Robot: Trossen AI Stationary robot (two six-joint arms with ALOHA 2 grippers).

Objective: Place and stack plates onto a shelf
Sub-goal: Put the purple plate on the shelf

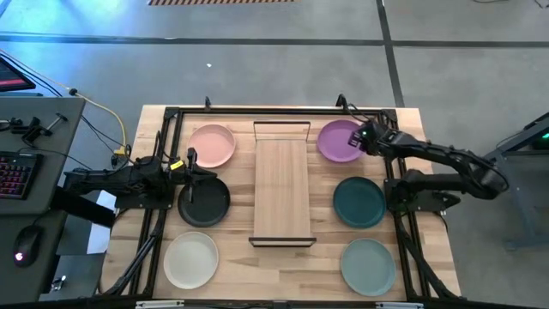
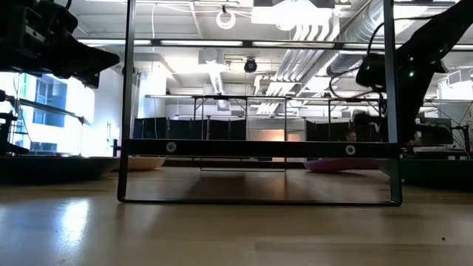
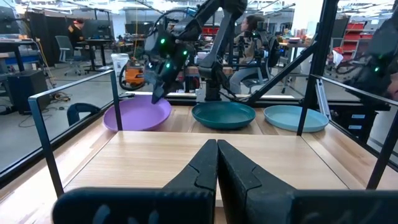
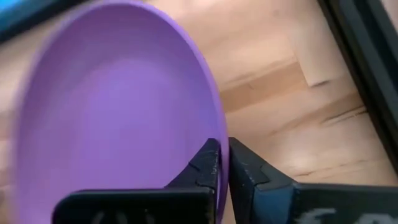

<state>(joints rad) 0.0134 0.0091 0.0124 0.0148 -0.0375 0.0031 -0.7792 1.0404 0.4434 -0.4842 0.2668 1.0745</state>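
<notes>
At the table's far right corner, right gripper (image 4: pixel 222 163) pinches rim of purple plate (image 1: pixel 340 141), round, matte, raised edge; left gripper (image 3: pixel 217 163) clenched w/ nothing, over black plate (image 1: pixel 204 204)

I see a grey concrete floor (image 1: pixel 257 60) with dark seams around the bench (image 1: pixel 429 249). Ceiling ducts (image 2: pixel 325 29) and strip lights run overhead, bright windows (image 2: pixel 52 111) glow at one side, and people sit at desks (image 3: pixel 99 43) beyond.

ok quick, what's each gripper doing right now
Left gripper: jaws shut, empty, above the black plate.
Right gripper: jaws shut on the purple plate rim.
</notes>
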